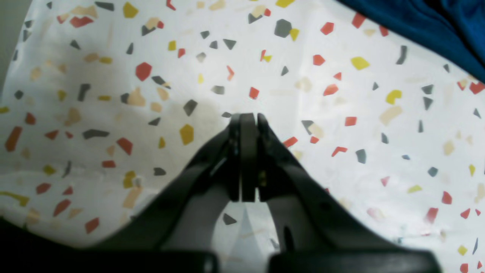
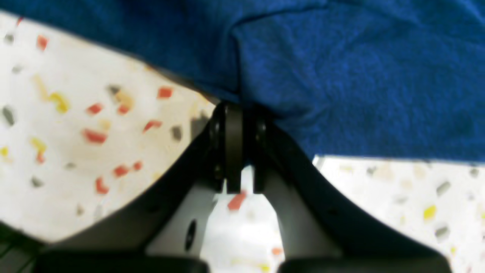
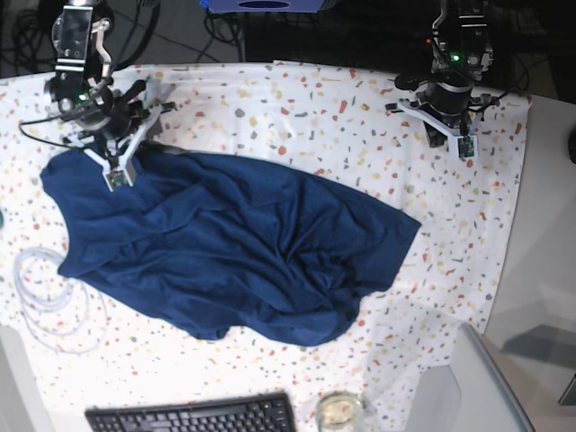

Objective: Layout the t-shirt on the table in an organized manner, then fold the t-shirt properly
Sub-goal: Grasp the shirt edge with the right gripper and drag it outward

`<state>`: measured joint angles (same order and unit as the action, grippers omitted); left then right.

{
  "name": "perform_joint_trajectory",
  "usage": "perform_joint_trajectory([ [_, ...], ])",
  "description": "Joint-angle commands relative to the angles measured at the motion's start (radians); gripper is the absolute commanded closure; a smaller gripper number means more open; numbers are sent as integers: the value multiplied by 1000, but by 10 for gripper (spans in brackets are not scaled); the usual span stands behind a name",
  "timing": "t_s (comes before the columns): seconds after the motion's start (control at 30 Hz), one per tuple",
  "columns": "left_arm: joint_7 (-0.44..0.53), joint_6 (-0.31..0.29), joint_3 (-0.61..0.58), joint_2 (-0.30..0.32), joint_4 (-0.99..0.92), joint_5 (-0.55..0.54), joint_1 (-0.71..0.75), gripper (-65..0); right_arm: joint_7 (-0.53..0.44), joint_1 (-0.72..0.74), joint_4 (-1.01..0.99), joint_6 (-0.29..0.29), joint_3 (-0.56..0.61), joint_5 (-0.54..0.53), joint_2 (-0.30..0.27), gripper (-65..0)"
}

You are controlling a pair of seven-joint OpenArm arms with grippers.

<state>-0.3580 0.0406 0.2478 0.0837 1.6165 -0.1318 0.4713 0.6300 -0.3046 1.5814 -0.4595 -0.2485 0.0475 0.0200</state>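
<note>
The t-shirt [image 3: 225, 252] lies rumpled across the middle of the table [image 3: 342, 108], spread from the 9 o'clock side of the base view toward 3 o'clock, with creases running through it and its lower hem bunched near 6 o'clock. It is not flat — folds pile up along the edge nearest the keyboard [image 3: 193, 416].

The right gripper [image 2: 238, 108] sits at about 10 o'clock in the base view, at the shirt's upper corner. Its wrist camera shows the jaws clenched on the blue fabric edge, the cloth rising directly out of the closed tips (a small pucker forms right there).

The left gripper [image 1: 247, 117] is at roughly 2 o'clock in the base view, well apart from the shirt. Its jaws are pressed together with nothing between them, over bare speckled tablecloth; only a corner of blue shows at 1 o'clock in its own view.

Around the garment: a coil of white cable [image 3: 49, 288] lies at 8 o'clock, just beside the shirt's left edge. The keyboard sits at 6 o'clock past the hem, and a small glass jar [image 3: 337, 412] stands just to its right. A grey plain surface [image 3: 540, 270] borders the table at 3 o'clock — none of these touch the shirt, as far as can be seen.
</note>
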Motion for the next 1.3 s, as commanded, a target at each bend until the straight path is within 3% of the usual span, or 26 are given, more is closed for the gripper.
perform_joint_trajectory([
  [0.0,20,2,2,6,18,-1,1,0,-8,-28,73,0,1,-4,-4,0],
  [0.1,17,2,-2,6,18,-1,-9,0,69,-112,213,-18,34,-1,-5,0],
  [0.3,14,2,-106,8,17,7,-55,0,230,-160,268,-233,105,-1,-85,0],
  [0.53,20,15,-357,3,-111,7,-243,0,296,-155,325,-239,114,-1,-199,0],
  [0.7,21,164,-485,3,-224,1,-383,0,388,-86,370,-239,133,-1,-254,0],
  [0.87,14,199,-482,12,-163,-2,-395,0,469,77,362,-239,203,-1,-280,0],
  [1.0,12,193,-385,18,-127,-2,-366,0,523,279,241,-239,315,1,-295,0],
  [1.13,12,193,-310,21,-117,5,-337,0,506,503,-49,-239,420,1,-292,0],
  [1.23,12,193,-285,54,-115,-1,-314,0,411,629,-273,-239,455,1,-288,-11],
  [1.27,12,193,-284,63,-115,-1,-303,0,382,663,-327,-239,456,1,-288,-47],
])
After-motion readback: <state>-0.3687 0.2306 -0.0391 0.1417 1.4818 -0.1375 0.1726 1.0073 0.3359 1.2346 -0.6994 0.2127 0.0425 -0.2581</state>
